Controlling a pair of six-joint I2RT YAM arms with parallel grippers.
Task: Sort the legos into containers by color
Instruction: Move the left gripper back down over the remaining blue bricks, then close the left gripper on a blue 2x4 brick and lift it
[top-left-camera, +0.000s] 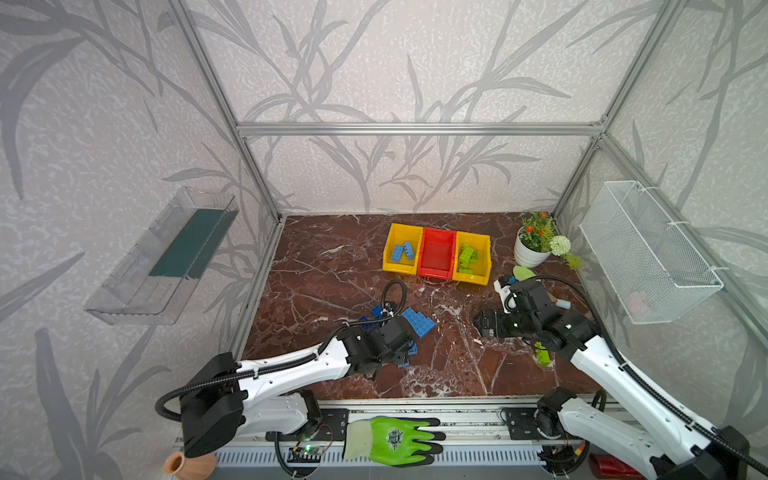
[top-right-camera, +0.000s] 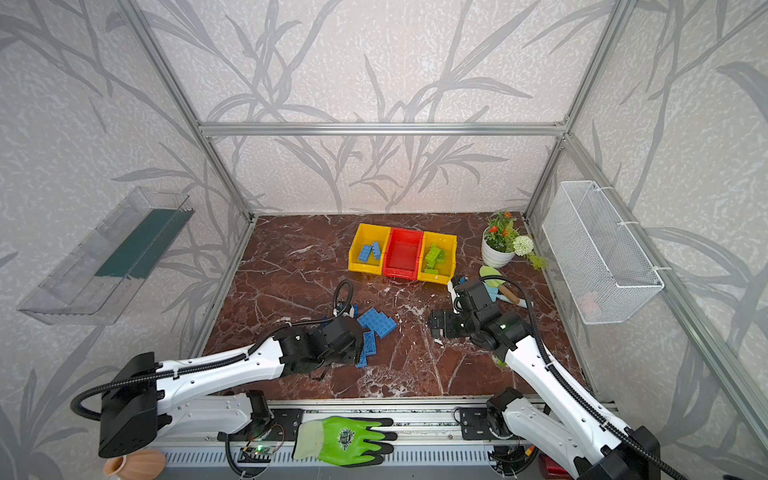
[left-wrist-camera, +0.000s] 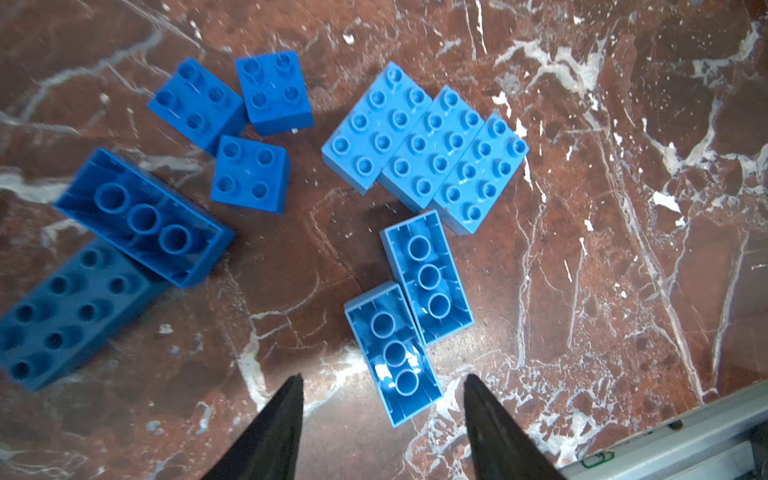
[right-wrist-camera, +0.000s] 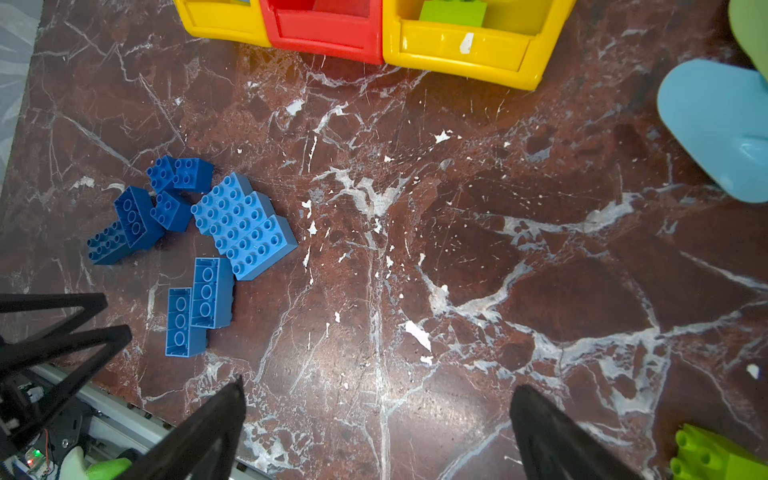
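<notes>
Glove (top-left-camera: 395, 440), green, lying in front of the tabletop (top-left-camera: 332, 266); not for sorting. Left gripper (left-wrist-camera: 383, 376): jaws partly apart, empty, hovering over the blue legos (left-wrist-camera: 424, 145), the nearer arm by far. Upturned light-blue brick (left-wrist-camera: 392, 353): near end lies between the jaws, long axis crosswise to the closing line, so a grip across its short width looks ready. Second upturned brick (left-wrist-camera: 428, 276): touches one flank farther along and could get nudged. Darker blue pieces (left-wrist-camera: 141, 216): just beside, clear of the jaws. Containers (top-left-camera: 435, 271): three in a row at the far side, well apart from the pile; left one holds blue, middle looks empty, right one holds green. Right gripper (right-wrist-camera: 378, 386): jaws wide apart, empty, over bare tabletop. Green lego (right-wrist-camera: 702, 457): beside the right arm.
</notes>
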